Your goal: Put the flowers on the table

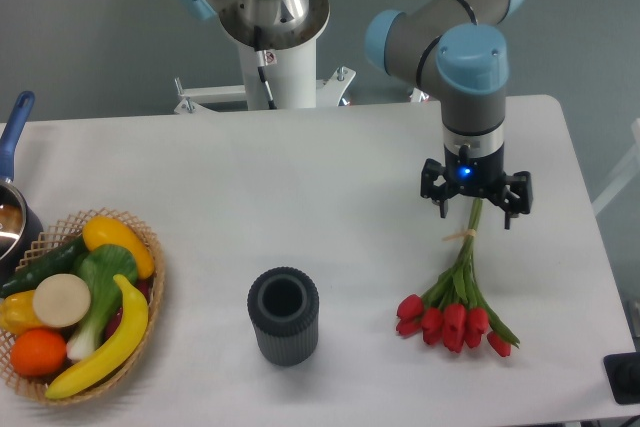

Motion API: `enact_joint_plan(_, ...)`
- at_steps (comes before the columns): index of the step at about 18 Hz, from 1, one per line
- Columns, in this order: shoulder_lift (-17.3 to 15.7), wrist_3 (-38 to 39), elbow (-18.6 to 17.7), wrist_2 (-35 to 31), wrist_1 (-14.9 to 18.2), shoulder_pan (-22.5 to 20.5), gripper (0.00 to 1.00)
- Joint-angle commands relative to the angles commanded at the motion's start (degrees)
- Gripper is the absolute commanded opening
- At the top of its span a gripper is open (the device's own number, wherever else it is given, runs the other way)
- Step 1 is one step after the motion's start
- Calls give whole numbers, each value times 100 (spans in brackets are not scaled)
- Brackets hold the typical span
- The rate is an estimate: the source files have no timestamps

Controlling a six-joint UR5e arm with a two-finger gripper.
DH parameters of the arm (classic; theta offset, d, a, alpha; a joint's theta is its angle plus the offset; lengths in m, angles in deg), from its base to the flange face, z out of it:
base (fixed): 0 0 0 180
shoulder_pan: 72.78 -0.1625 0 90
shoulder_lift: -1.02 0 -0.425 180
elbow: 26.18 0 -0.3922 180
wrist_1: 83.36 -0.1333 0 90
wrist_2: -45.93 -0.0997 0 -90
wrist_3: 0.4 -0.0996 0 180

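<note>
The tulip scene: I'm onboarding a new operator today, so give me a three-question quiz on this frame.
1. True or false: the tulips lie inside the ribbed vase.
2. Which end of the bouquet is nearest the gripper? A) blooms B) stem ends C) neither
3. Fill in: the wicker basket of fruit and vegetables sits at the table's ____ edge in the picture.

Key: 1 false, they lie on the table beside the vase; 2 B; 3 left.
</note>
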Motion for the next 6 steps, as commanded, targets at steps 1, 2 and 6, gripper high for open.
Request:
enact_joint_plan(1,0,-308,0,0,44,-17,100)
enact_joint_plan(2,0,-520,-9,0,53,-78,100)
enact_joint_plan(6,17,-645,-88,70,44,-228,100)
